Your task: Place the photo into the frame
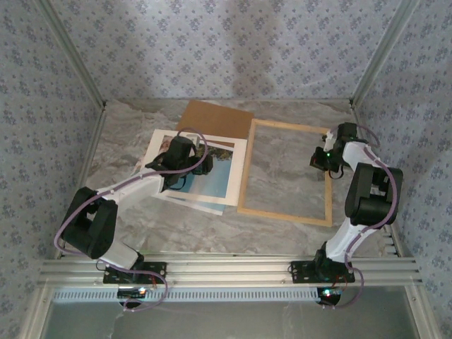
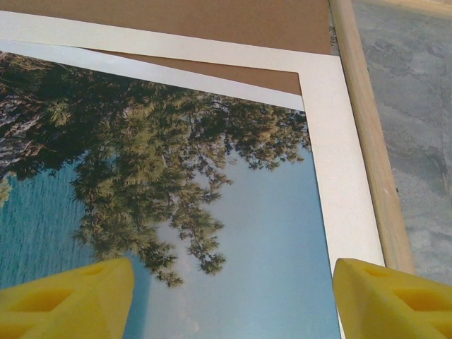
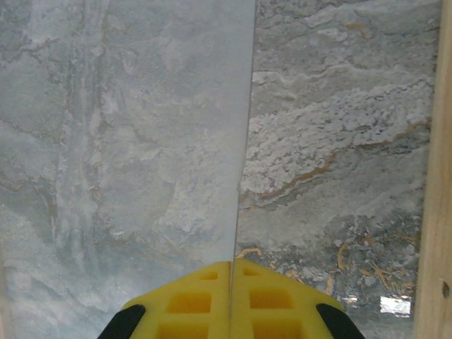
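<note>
The photo (image 1: 217,174) (image 2: 212,212), with sea, sky and dark trees, lies flat at the table's left under a white mat (image 1: 236,150) (image 2: 346,176). My left gripper (image 1: 185,166) (image 2: 233,289) hovers just above the photo, open, with its yellow fingers (image 2: 70,300) wide apart and nothing between them. The light wood frame (image 1: 245,169) (image 2: 374,141) lies to the right of the photo. My right gripper (image 1: 325,159) (image 3: 232,272) is over the frame's right side, shut on the thin edge of a clear pane (image 3: 141,141) that stands on edge between its fingers.
A brown backing board (image 1: 215,116) (image 2: 212,21) lies under the mat at the back. The frame's wooden rail (image 3: 438,176) runs along the right of the right wrist view. The marble-patterned table (image 1: 176,226) is walled in by patterned panels.
</note>
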Action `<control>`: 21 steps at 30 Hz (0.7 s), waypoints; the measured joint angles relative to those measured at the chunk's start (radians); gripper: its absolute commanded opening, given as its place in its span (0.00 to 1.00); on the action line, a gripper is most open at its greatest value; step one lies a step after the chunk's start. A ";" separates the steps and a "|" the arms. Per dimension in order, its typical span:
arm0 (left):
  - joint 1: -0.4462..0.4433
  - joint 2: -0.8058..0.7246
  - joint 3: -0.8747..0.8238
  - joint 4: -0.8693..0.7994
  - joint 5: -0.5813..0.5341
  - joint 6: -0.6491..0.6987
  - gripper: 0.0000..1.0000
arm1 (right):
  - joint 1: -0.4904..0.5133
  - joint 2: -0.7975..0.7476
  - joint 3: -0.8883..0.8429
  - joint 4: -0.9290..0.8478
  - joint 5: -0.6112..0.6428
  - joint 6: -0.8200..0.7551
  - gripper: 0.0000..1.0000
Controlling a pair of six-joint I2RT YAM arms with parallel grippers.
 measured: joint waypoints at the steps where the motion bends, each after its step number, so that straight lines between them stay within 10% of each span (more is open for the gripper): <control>1: 0.000 0.000 0.000 0.000 0.003 0.000 0.75 | -0.002 0.000 0.000 -0.001 0.001 0.000 0.00; 21: 0.000 0.001 0.000 0.001 0.027 0.000 0.75 | -0.031 0.000 0.037 -0.026 0.027 -0.026 0.00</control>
